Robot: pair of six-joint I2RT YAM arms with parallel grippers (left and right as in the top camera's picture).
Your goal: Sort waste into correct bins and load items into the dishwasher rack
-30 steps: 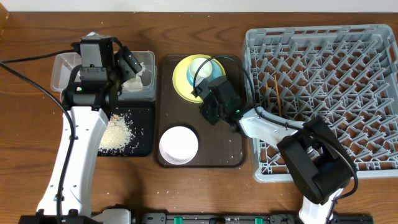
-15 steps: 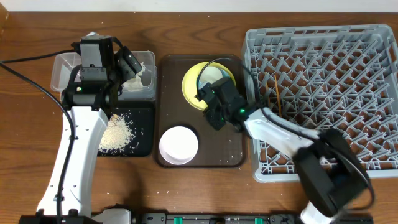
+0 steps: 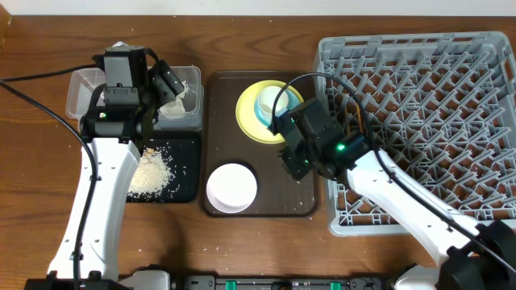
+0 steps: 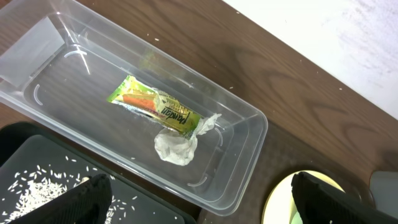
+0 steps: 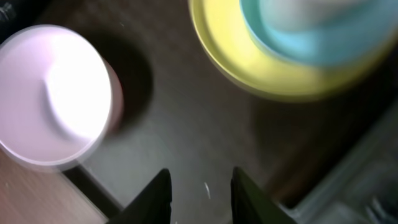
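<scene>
The right end effector has pulled back off the plate, now shifted rightward. Its fingers stand slightly apart, empty; loading remains.

clear tub: wrapper + tissue inside | black tray: rice crumbs
</scene>
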